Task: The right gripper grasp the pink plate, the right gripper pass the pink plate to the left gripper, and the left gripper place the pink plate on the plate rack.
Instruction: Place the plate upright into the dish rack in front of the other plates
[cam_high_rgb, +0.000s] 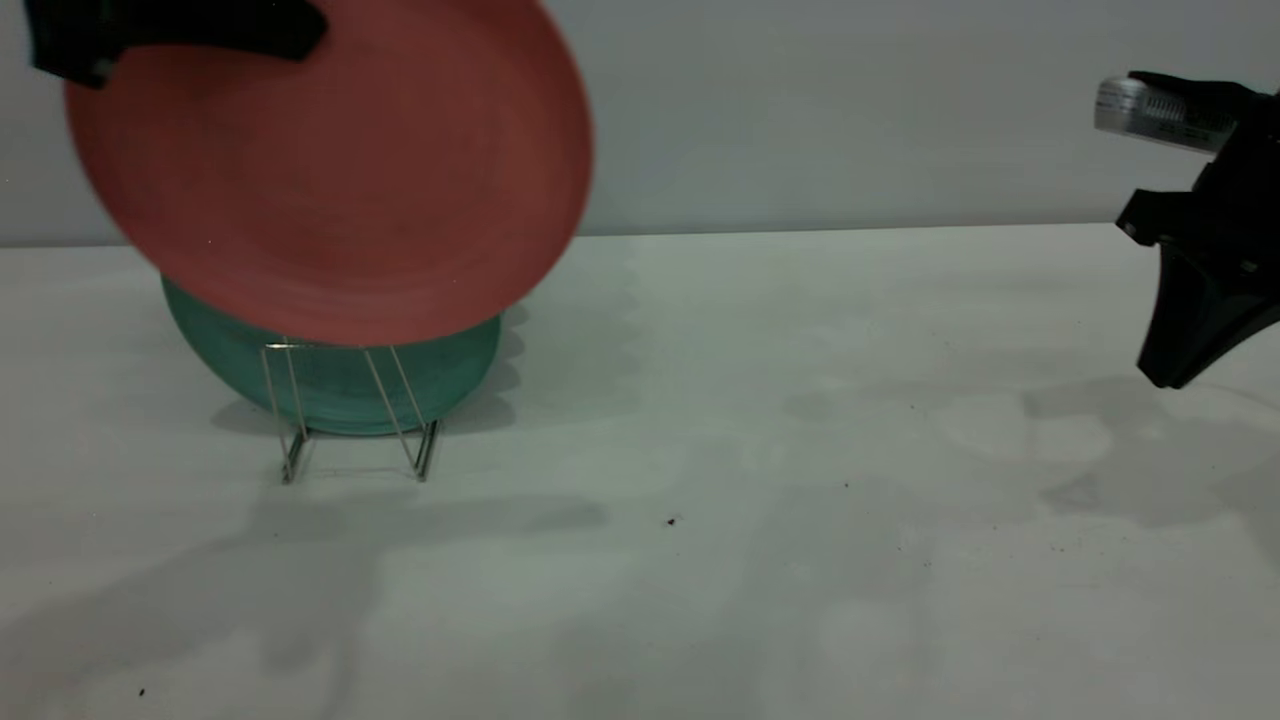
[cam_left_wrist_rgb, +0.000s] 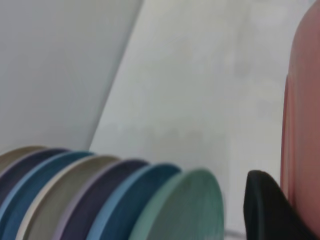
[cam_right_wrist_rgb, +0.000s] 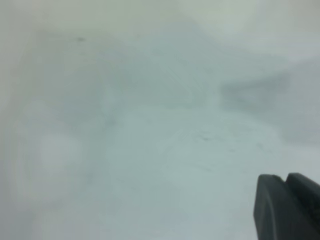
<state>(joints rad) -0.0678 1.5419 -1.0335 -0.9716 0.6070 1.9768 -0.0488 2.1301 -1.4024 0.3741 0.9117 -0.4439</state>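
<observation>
Handover done | left tool (cam_high_rgb: 160, 35) clamps pink plate (cam_high_rgb: 330, 170) by its rim above plate rack (cam_high_rgb: 350, 410) | right tool (cam_high_rgb: 1180, 350) closed, empty, far right | racking remains

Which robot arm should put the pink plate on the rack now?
Left. Its pincer grips the pink plate just above the plate rack; the right pincer hangs far off, holding nothing.
</observation>
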